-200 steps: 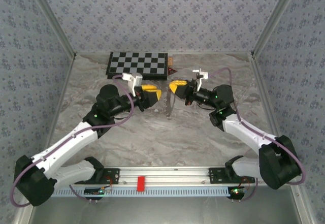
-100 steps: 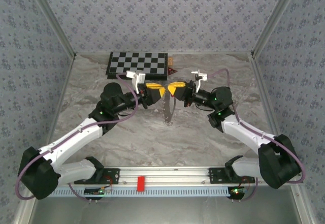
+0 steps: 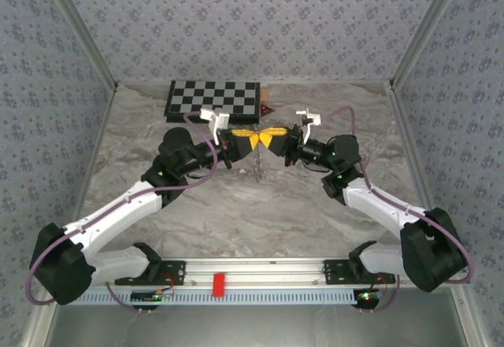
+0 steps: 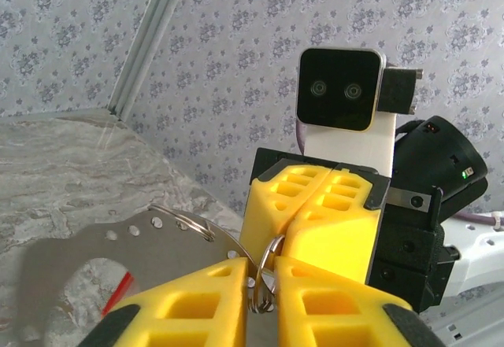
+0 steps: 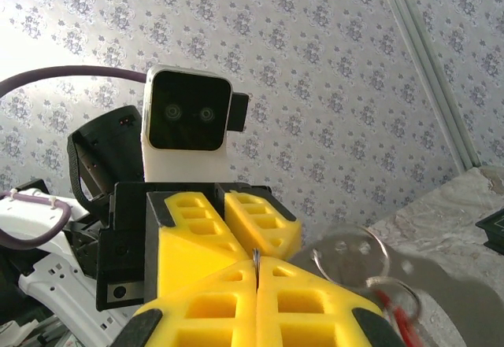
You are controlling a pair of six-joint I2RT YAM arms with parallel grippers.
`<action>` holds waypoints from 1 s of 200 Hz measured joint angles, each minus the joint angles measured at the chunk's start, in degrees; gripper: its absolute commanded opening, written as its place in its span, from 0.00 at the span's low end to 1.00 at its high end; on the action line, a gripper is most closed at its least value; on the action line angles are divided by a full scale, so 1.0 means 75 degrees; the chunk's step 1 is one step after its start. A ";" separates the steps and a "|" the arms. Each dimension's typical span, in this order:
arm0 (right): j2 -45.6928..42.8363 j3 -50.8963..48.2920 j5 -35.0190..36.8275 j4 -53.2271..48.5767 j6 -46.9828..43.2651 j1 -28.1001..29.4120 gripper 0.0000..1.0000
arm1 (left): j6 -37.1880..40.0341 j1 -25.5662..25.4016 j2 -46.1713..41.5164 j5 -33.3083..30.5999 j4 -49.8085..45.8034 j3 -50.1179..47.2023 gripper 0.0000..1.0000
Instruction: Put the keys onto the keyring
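The two arms meet tip to tip over the far middle of the table (image 3: pixel 236 205), with open marbled surface on both sides of them and nearer to the bases. The wallpapered walls and metal corner posts stand well back. The right gripper (image 3: pixel 268 137) is closed tight, with a sliver of wire showing at the seam between its yellow fingers (image 5: pixel 299 304). The left gripper (image 3: pixel 249 139) is drawn in to a narrow slit around the same wire. Whether its pads (image 4: pixel 197 304) actually press on the wire cannot be told. The keyring (image 3: pixel 258 164) hangs in the air between the two grippers, below the fingertips and clear of the table. Beside it the wrist views show a flat silvery plate (image 4: pixel 118 241) pierced with small holes, and, on the table behind, a blurred bit of a red triangle (image 5: pixel 398 315). A checkerboard (image 3: pixel 213 101) and a small dark-red triangle (image 3: pixel 266 109) lie just behind the grippers. A red block (image 3: pixel 219 283) sits on the near rail.
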 measured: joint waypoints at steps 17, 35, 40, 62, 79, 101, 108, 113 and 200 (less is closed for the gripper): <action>0.0017 -0.0015 0.0058 0.0038 0.0029 -0.0003 0.00 | -0.0017 -0.0012 0.0000 0.0050 0.0032 0.0009 0.00; 0.0050 -0.0026 0.0076 0.0093 0.0064 -0.0009 0.04 | 0.0017 -0.0029 0.0000 0.0050 0.0035 0.0015 0.00; 0.0050 -0.0035 0.0085 0.0093 0.0067 -0.0009 0.11 | 0.0029 -0.0029 -0.0003 0.0052 0.0026 0.0017 0.00; 0.0041 -0.0079 0.0090 0.0017 0.0044 -0.0052 0.23 | 0.0172 -0.0044 -0.0003 0.0041 -0.0221 0.0090 0.00; -0.0052 -0.0131 0.0134 -0.0370 -0.0093 -0.0157 0.30 | 0.0376 -0.0044 -0.0012 -0.0044 -0.0670 0.0236 0.00; -0.0513 -0.0230 0.0332 -0.1361 -0.0670 -0.0289 0.35 | 0.0676 -0.0009 -0.0029 -0.0093 -0.1370 0.0478 0.00; -0.0708 -0.0245 0.0431 -0.1734 -0.0892 -0.0297 0.36 | 0.0784 0.0012 -0.0035 -0.0090 -0.1606 0.0557 0.00; -0.0874 -0.0254 0.0493 -0.2014 -0.1078 -0.0297 0.35 | 0.0877 0.0015 -0.0044 -0.0093 -0.1804 0.0624 0.00; -0.1874 0.0111 0.0702 -0.5161 -0.3136 -0.0265 0.36 | 0.2209 0.0029 0.0087 0.0740 -0.4229 0.1664 0.00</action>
